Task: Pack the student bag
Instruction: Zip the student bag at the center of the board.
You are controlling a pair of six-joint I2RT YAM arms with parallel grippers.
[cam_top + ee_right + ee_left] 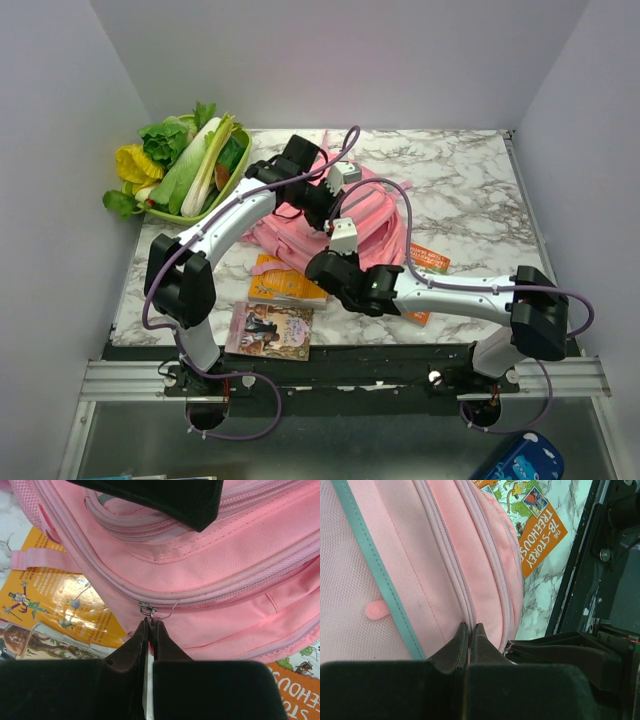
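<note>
The student bag (380, 228) lies mid-table, its visible zippers done up. Books (272, 330) lie outside it at its 7 and 4 o'clock, so packing looks barely begun (opening comes first). Only the wrist views show the grips. The right gripper (150, 626) pinches the zipper pull (146, 609), and the left gripper (470, 629) is closed, tips against a zipper seam.
</note>
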